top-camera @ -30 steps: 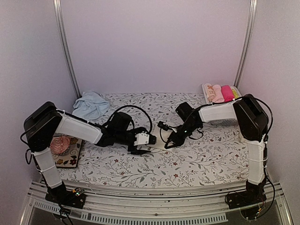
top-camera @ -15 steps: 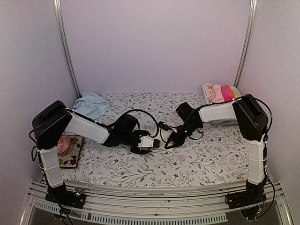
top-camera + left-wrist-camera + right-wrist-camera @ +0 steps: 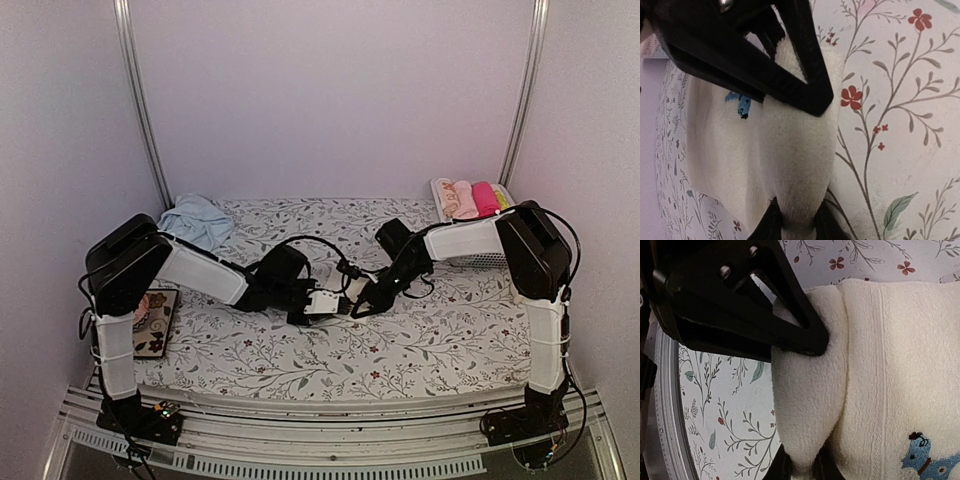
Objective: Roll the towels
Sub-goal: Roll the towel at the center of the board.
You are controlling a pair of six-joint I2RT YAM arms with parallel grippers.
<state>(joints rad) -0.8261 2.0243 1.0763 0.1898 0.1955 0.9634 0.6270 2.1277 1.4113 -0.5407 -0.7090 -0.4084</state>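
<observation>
Left gripper [image 3: 796, 227] and right gripper [image 3: 801, 466] each clamp nearly closed on a raised fold of the cream towel [image 3: 880, 355], probably gripping its edge together to roll it evenly.

Top view: high behind the table [image 3: 430, 355], facing forward and down. Wrist views: very close, both partly filled by the cream towel [image 3: 880, 365].

No legible text, label, brand or number in any view. Only mark: small blue embroidered figure [image 3: 929, 462] on cream towel [image 3: 880, 365], picture only, no letters. Same figure in left wrist view, partly hidden by finger.
</observation>
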